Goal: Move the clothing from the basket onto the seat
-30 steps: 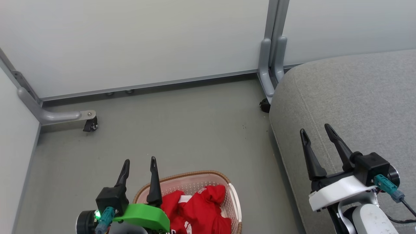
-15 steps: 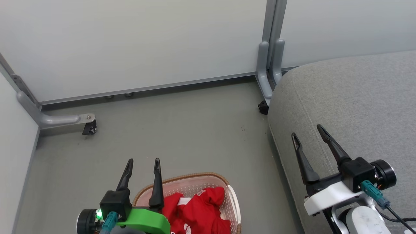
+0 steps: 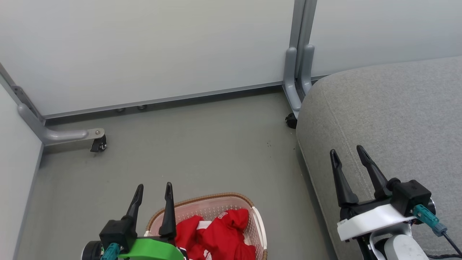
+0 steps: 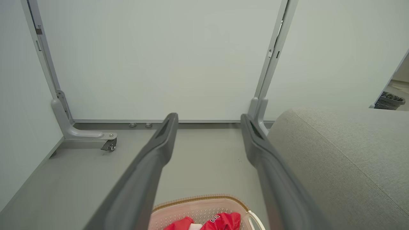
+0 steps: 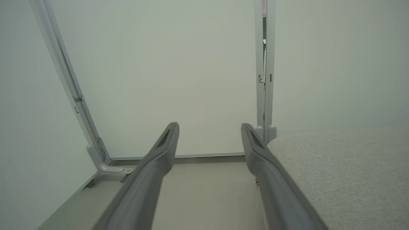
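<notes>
- Compared with half a second earlier, the left gripper (image 3: 154, 185) sat lower in the head view. The right gripper (image 3: 346, 150) had tilted slightly, and the garments lay unchanged.
- The clothing (image 3: 223, 234) was crumpled red fabric with white trim, heaped inside the basket (image 3: 216, 196).
- Both grippers' fingers stood apart, holding and touching nothing.
- The left gripper hovered by the basket's left side, and the right one hovered above the edge of the seat (image 3: 397, 115).
- The basket stood on the grey floor (image 3: 198, 144), near the seat but not touching it.

Crumpled red clothing (image 3: 220, 234) inside basket (image 3: 213, 199)
</notes>
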Robot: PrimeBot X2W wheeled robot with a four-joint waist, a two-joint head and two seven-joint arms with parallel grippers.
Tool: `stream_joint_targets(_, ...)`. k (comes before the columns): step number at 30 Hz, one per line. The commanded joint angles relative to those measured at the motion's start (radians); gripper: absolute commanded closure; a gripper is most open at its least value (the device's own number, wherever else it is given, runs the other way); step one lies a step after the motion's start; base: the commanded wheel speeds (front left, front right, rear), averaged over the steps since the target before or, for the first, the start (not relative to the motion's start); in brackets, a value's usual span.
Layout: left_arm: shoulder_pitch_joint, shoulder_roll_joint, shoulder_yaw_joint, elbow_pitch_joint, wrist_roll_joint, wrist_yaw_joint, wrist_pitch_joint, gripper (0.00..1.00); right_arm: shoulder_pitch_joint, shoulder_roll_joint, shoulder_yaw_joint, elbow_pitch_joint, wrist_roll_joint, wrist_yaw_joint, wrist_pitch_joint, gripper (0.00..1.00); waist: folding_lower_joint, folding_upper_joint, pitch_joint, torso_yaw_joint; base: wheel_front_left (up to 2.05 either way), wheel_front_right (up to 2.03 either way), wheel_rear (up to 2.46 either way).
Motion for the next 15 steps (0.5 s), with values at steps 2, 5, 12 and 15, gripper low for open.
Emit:
stream_joint_targets(2,0.016,0.002,0.013,0.000,-0.013,-0.007,-0.009,0.00,0.009,0.004,0.000,0.005,0.028,0.000,-0.010,0.00,0.0000,0.0000,0.000,-0.001,0.00,0.00,0.00)
stream_joint_targets(5,0.021,0.002,0.015,0.016,-0.014,-0.007,-0.014,0.00,0.010,0.002,0.007,0.020,0.055,0.000,-0.016,0.00,0.0000,0.0000,-0.001,-0.002,0.00,0.00,0.00)
stream_joint_targets(12,0.018,0.002,0.020,0.057,-0.020,-0.009,-0.021,0.00,0.004,-0.007,0.015,0.035,0.051,0.000,-0.022,0.00,0.0000,0.0000,-0.003,-0.003,0.00,0.00,0.00)
stream_joint_targets(15,0.015,0.002,0.022,0.063,-0.022,-0.009,-0.021,0.00,0.004,-0.008,0.014,0.039,0.053,0.000,-0.022,0.00,0.0000,0.0000,-0.003,-0.002,0.00,0.00,0.00)
